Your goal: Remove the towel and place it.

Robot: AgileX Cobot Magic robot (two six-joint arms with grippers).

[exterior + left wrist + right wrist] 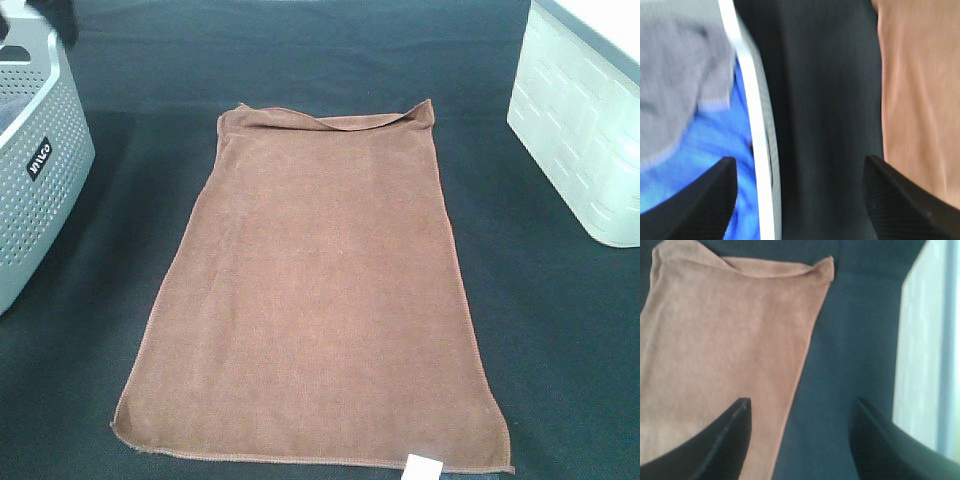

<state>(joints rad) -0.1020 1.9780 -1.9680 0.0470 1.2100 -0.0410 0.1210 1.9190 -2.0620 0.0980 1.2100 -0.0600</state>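
From the high camera, the plain brown rectangular microfibre towel point(315, 300) is seen spread flat on the black tablecloth point(560, 330), its far edge folded over, between a grey perforated plastic basket point(40, 160) and a white plastic bin point(585, 120). In the left wrist view, the left gripper point(800, 200) is held spread and empty above bare cloth, with the towel point(920, 100) beside one finger and the basket rim point(757, 125) beside the other. In the right wrist view, the right gripper point(800, 440) is likewise held spread and empty, one finger over the towel's point(725, 340) edge and the bin point(925, 350) beside the other.

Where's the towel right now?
In the exterior high view the brown towel lies flat mid-table on the black tablecloth, between the grey basket and white bin.
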